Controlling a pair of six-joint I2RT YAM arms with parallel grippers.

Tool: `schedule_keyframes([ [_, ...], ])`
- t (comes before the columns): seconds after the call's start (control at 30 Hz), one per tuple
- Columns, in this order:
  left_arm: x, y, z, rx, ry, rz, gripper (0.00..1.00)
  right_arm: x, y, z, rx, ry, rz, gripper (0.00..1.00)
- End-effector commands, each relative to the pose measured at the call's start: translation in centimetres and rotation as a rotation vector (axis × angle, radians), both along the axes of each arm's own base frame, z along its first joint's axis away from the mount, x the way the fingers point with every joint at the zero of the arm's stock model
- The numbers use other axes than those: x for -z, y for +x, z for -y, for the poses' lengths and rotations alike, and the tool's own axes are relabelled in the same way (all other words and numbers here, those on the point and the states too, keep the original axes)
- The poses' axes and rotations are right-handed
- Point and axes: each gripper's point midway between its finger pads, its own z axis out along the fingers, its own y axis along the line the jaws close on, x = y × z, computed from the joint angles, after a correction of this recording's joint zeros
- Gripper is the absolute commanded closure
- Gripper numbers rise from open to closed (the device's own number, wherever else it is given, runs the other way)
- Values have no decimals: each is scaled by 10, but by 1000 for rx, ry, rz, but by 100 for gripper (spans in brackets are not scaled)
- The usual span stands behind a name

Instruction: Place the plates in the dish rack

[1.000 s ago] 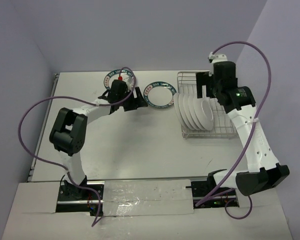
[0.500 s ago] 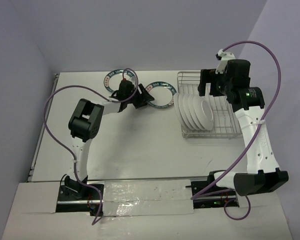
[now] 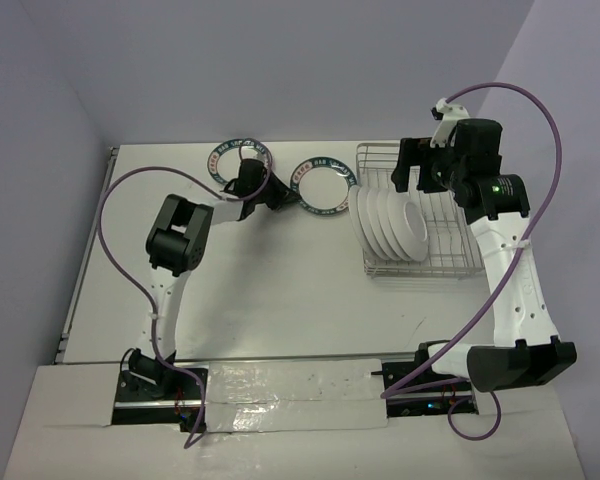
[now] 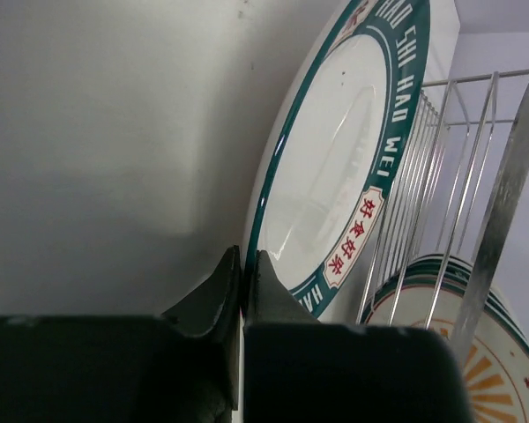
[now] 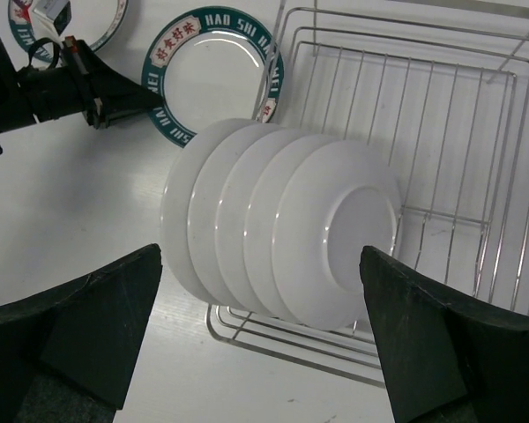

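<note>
Where lavender walls [image 3: 280,60] close in three sides, I log one white table [image 3: 280,290]. On its far right, the dish rack [image 3: 450,262] holds five plates [image 5: 273,220] standing on edge in a row. Flat to its left lie the near plate [image 3: 322,186], just beside the rack, and the far plate [image 3: 228,156], further left. Left arm reaches low across; left claw [image 4: 242,264] clenched at the near plate's rim, pinch unclear to me. Right arm raised; right claw [image 3: 417,175] released, hovering over the five plates.

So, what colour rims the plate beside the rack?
Dark green on that round white plate; right wrist view.
</note>
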Motion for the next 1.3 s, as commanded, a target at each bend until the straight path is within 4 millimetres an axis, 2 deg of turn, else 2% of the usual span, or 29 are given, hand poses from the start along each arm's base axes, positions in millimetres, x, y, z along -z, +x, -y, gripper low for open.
schedule_keyframes([
  [0.0, -47, 3, -23, 1, 22, 78, 100, -19, 2, -7, -8, 63, 82, 0],
  [0.03, -49, -1, -33, -3, 27, 78, 100, -17, 2, -10, -19, 74, 80, 0],
  [0.07, -63, -2, -38, 7, 28, 106, 100, -18, 2, -12, -25, 83, 88, 0],
  [0.1, -94, -6, -42, 40, 50, 187, 100, -20, 5, -15, -33, 97, 97, 0],
  [0.17, -120, -12, -54, 71, 103, 261, 100, -23, 6, -24, -60, 119, 104, 0],
  [0.2, -152, -18, -61, 96, 141, 363, 100, -23, 9, -28, -73, 128, 103, 0],
  [0.27, -163, -27, -79, 95, 193, 393, 100, -28, 11, -42, -113, 141, 114, 0],
  [0.3, -189, -33, -88, 105, 220, 468, 100, -28, 15, -47, -129, 142, 118, 0],
  [0.33, -191, -37, -100, 105, 244, 462, 100, -29, 15, -53, -148, 142, 119, 0],
  [0.37, -211, -48, -101, 157, 229, 512, 100, -31, 17, -65, -178, 135, 122, 0],
  [0.4, -215, -53, -111, 193, 250, 536, 100, -30, 17, -72, -203, 120, 120, 0],
  [0.43, -221, -60, -113, 231, 240, 556, 100, -36, 17, -78, -221, 116, 132, 0],
  [0.47, -227, -79, -108, 332, 188, 577, 100, -32, 19, -89, -252, 113, 117, 0],
  [0.5, -241, -90, -112, 370, 177, 633, 100, -31, 18, -95, -275, 118, 109, 0],
  [0.53, -241, -100, -112, 408, 159, 634, 100, -34, 18, -99, -287, 122, 112, 0],
  [0.57, -252, -114, -111, 453, 140, 668, 100, -32, 20, -105, -299, 127, 105, 0],
  [0.63, -254, -130, -109, 503, 113, 675, 100, -34, 19, -113, -332, 142, 101, 0],
  [0.67, -263, -141, -107, 531, 87, 692, 100, -32, 18, -118, -349, 143, 95, 0],
  [0.83, -272, -163, -100, 601, 27, 685, 100, -32, 7, -138, -448, 162, 81, 0],
  [1.07, -279, -192, -81, 732, -30, 713, 100, -15, 4, -156, -525, 138, 15, 1],
  [1.17, -281, -197, -76, 753, -38, 723, 100, -3, -2, -162, -582, 122, -40, 6],
  [1.23, -282, -198, -75, 758, -39, 726, 100, 2, -5, -164, -603, 121, -67, 16],
  [1.27, -282, -198, -75, 757, -38, 727, 100, 4, -6, -164, -609, 119, -73, 27],
])
